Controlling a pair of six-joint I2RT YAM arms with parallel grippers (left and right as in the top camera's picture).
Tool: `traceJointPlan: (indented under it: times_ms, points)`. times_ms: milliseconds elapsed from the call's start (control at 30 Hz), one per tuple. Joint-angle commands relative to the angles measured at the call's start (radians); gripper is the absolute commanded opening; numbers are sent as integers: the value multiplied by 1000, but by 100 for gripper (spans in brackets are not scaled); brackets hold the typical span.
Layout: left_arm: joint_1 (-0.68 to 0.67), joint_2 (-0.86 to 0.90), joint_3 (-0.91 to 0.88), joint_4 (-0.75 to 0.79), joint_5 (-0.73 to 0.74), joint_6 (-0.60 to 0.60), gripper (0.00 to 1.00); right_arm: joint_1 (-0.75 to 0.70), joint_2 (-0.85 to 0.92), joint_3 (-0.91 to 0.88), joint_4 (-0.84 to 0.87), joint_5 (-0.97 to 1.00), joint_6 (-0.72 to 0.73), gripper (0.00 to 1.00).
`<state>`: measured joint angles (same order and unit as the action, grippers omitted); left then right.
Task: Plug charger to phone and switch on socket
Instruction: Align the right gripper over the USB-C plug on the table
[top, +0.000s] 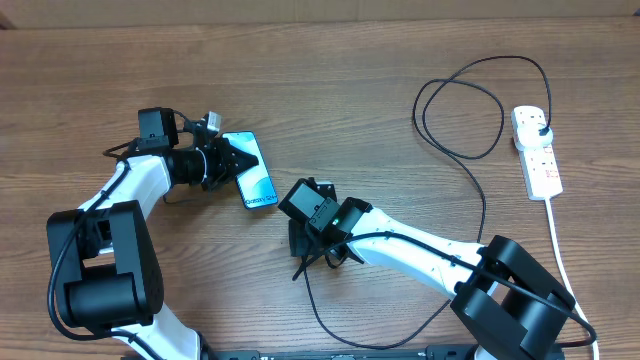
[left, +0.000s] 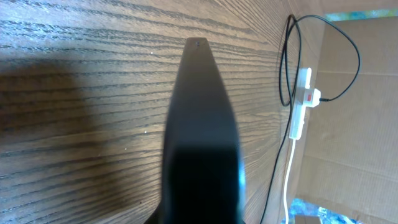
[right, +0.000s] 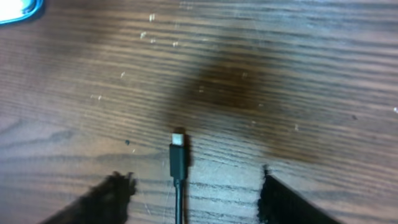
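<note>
The phone (top: 256, 172) lies flat on the wooden table with its light blue screen up. My left gripper (top: 228, 160) is shut, its tips over the phone's left edge; the left wrist view shows the dark closed fingers (left: 199, 137) and a blue sliver of the phone (left: 240, 180). My right gripper (top: 318, 255) stands open just right of the phone. The charger's small plug tip (right: 178, 138) lies on the wood between its fingers (right: 106, 199), touched by neither. The black charger cable (top: 312, 300) loops round to the white socket (top: 537, 150), where its white plug (top: 541, 129) sits in an outlet.
The socket's thick white cord (top: 560, 250) runs down the right side toward the table's front. The charger cable makes a big loop (top: 470, 155) left of the socket. A cardboard wall (left: 354, 130) stands beyond the socket (left: 301, 102).
</note>
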<state>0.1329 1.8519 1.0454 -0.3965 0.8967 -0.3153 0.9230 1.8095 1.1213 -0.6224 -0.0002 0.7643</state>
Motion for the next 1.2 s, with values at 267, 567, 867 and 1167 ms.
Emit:
traceJointPlan:
  times_ms: [267, 567, 867, 1167]
  points:
    - [3, -21, -1, 5, 16, 5, 4, 1, 0, -3, 9, -17, -9, 40]
    - [3, -21, -1, 5, 16, 5, 4, 1, 0, -3, 9, -20, -8, 58]
    - [3, -21, -1, 5, 16, 5, 4, 3, 0, -3, 9, -21, -5, 61]
    - [3, -21, -1, 5, 16, 5, 5, 14, 0, -3, 16, -24, -5, 65]
